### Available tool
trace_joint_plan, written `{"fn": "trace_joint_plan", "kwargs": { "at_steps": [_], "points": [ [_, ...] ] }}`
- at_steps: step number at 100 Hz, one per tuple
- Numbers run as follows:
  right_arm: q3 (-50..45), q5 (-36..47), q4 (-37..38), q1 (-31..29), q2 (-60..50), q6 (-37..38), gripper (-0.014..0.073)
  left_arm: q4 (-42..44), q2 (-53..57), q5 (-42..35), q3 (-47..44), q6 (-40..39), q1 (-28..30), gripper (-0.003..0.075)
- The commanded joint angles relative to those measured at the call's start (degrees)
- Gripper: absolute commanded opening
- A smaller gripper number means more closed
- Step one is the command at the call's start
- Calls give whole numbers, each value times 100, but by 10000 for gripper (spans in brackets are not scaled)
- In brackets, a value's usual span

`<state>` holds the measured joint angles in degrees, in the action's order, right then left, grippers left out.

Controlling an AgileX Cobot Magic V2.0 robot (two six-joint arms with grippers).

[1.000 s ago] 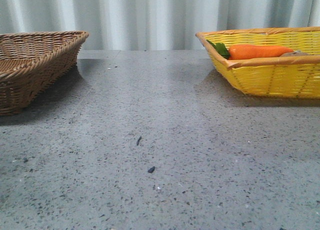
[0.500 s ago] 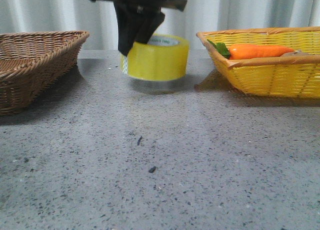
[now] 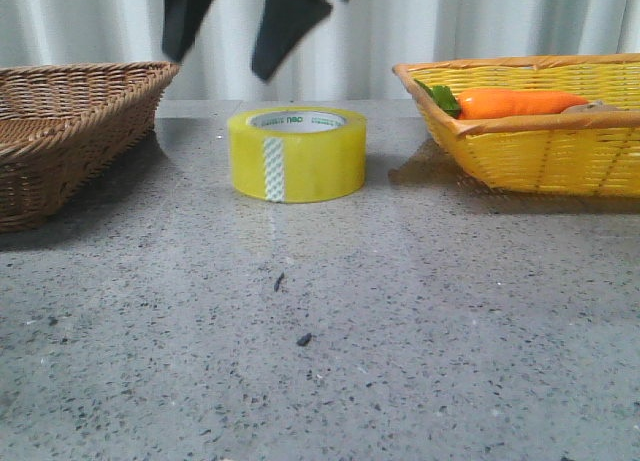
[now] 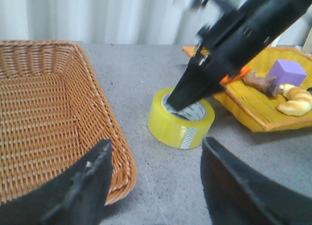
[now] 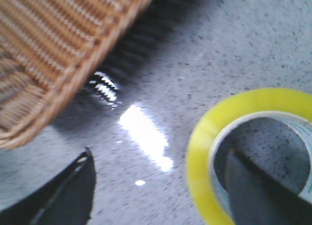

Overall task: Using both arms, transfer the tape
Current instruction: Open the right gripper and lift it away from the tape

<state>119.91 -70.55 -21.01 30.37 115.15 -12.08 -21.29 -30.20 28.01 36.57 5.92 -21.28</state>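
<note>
Grey speckled table (image 3: 320,361) now carries the tape (image 3: 297,153), set down flat moments ago. Directly above it, the right gripper (image 3: 245,26) has let go, jaws wide; the left gripper (image 4: 156,186), also wide, waits nearby for its pickup, judging by the task.

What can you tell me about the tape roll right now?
The tape is a wide roll of translucent yellow packing tape with a white inner core bearing green lettering and a white green-dotted strip on its side. It lies flat on the grey table between the two baskets. The open right gripper hangs above; neither gripper holds it.
</note>
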Motion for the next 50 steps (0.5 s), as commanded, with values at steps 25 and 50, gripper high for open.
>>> {"fn": "trace_joint_plan", "kwargs": {
  "at_steps": [25, 50],
  "points": [
    [220, -417, -195, -5, -2214, 229, 60, -77, -241, -287, 375, 330, -102, 323],
    [-9, -429, -23, -5, -3748, 192, -36, -77, -1566, -276, 1196, 594, -431, 321]
  ]
}}
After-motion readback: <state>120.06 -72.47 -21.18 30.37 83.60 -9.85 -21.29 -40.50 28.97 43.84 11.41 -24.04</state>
